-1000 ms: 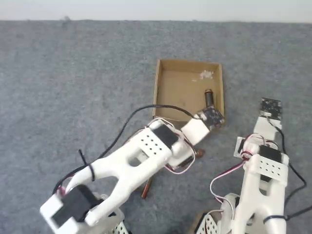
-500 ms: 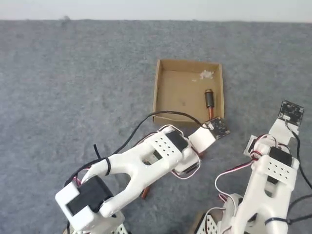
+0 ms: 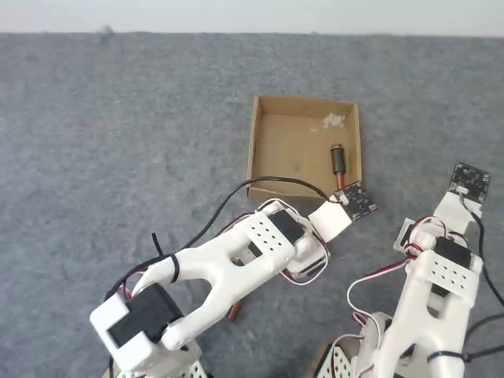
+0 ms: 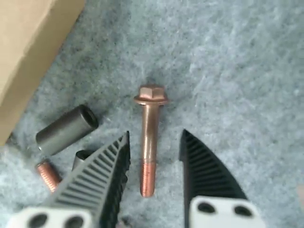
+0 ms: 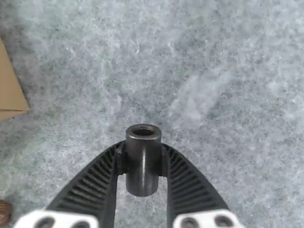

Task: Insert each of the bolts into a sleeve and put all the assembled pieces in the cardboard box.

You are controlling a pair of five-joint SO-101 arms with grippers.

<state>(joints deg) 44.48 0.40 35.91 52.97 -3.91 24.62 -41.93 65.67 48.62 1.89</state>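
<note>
One bolt (image 4: 151,118) lies on the grey carpet just outside the cardboard box (image 4: 28,42). Your left gripper (image 4: 155,137) hangs over it partly open, a finger on each side of the shank, holding nothing. Your right gripper (image 5: 142,148) is clamped on a dark sleeve (image 5: 142,171), open bore facing its camera. Mind the closing: the fingers sit near the threaded end, so the bolt could pivot or roll free. One finger may also nudge the loose sleeve (image 4: 66,129) close beside it. A crooked grasp would make meeting that bore hard.
</note>
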